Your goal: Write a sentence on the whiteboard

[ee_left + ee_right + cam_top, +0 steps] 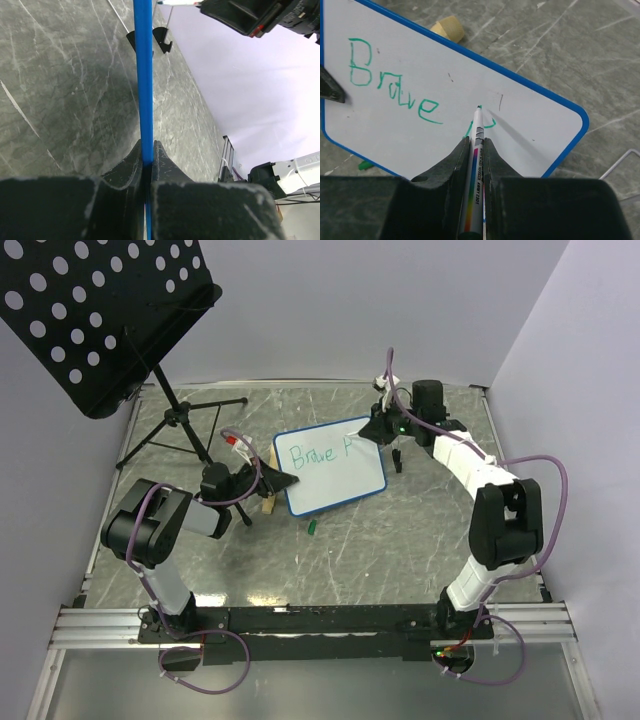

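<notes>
Letters of the green handwritten sentence (395,90) read "Brave" so far. One more letter is just begun to the right of them. They sit on the small flat white whiteboard with a thin blue rim (345,475), which is held up above the grey marble table (400,540). The whiteboard's long side runs from one arm across to the other.

The left gripper (147,150) is at the whiteboard's left short edge. Its two black fingers are pressed tight on the blue rim, so it holds the board.

The right gripper (477,142) is over the whiteboard's right half and is nearer the blank part. Its fingers are squeezed on a thin white marker with a rainbow stripe (479,125), which points away from the jaws. The marker tip touches the board at the new letter.

I think the next strokes must go to the right of "Brave", along the long side, where the white is bare. A little green thing (312,528) lies on the table just by the whiteboard's near edge.
</notes>
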Robot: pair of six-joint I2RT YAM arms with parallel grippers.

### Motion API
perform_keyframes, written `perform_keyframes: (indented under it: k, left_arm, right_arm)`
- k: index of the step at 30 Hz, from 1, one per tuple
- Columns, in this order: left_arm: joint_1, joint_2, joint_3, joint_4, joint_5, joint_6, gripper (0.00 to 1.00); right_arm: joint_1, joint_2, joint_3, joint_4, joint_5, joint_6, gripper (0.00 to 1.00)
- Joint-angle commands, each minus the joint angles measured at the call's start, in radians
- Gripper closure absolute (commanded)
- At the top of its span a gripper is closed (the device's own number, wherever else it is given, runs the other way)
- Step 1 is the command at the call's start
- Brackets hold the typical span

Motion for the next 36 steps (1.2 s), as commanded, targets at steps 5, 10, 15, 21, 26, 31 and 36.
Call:
perform_keyframes:
  k: [5, 10, 15, 21, 26, 31, 36]
  left_arm:
    - [-0.006, -0.024, 0.024, 0.214, 0.029, 0.013, 0.99]
    - [-0.006, -0.024, 0.026, 0.212, 0.027, 0.013, 0.99]
    - [-0.006, -0.024, 0.026, 0.214, 0.029, 0.011, 0.99]
    - [-0.006, -0.026, 0.026, 0.209, 0.029, 0.015, 0.99]
    - [-0.006, -0.024, 0.029, 0.211, 0.029, 0.015, 0.99]
    - [-0.006, -0.024, 0.03, 0.214, 0.029, 0.015, 0.99]
    - [-0.004, -0.027, 0.032, 0.208, 0.028, 0.018, 0.99]
  right_arm:
    - [-0.001, -0.04, -0.031, -0.012, -0.034, -0.032, 1.0]
    - [-0.003, -0.02, -0.026, -0.039, -0.014, -0.045, 1.0]
    - [0.0, 0.001, -0.011, -0.049, -0.011, -0.045, 1.0]
    - [0.01, 0.024, 0.005, -0.065, -0.002, -0.051, 1.0]
    - [0.013, 0.036, 0.012, -0.078, 0.007, -0.056, 1.0]
    - [0.014, 0.038, 0.014, -0.086, 0.013, -0.064, 1.0]
    - [0.013, 0.036, 0.012, -0.112, 0.019, -0.081, 1.0]
